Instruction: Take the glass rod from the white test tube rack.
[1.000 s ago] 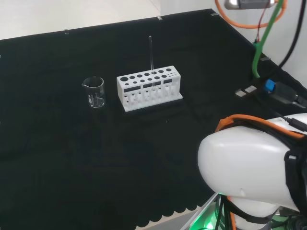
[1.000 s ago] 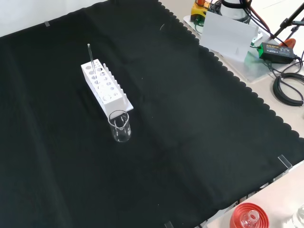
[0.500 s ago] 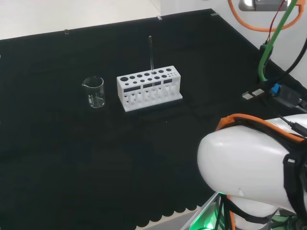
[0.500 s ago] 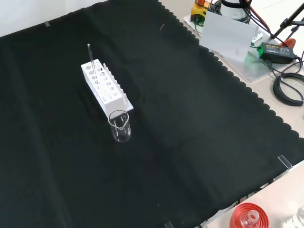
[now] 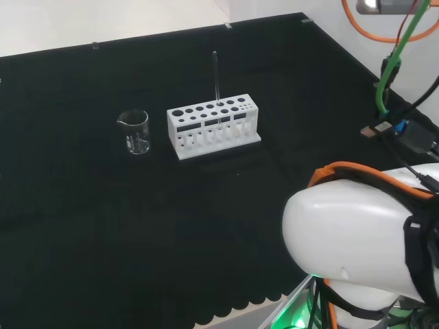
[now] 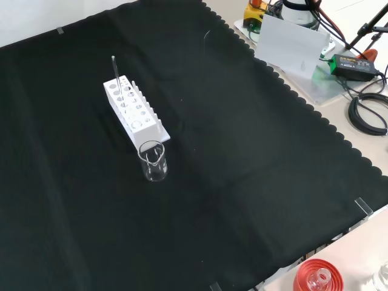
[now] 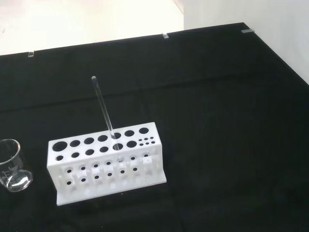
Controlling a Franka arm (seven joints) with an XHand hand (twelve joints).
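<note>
Glass rod (image 5: 215, 77) stands in white rack (image 5: 213, 127); beaker (image 5: 134, 131) beside it; hand's state unclear.

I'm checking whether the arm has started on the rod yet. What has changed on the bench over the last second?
On the cloth, nothing has visibly changed. The glass rod still stands upright in the white rack, untouched, and the small beaker sits beside the rack where it was. In the head view, only the cables and connector at the right edge have shifted a little, towards the right.
</note>
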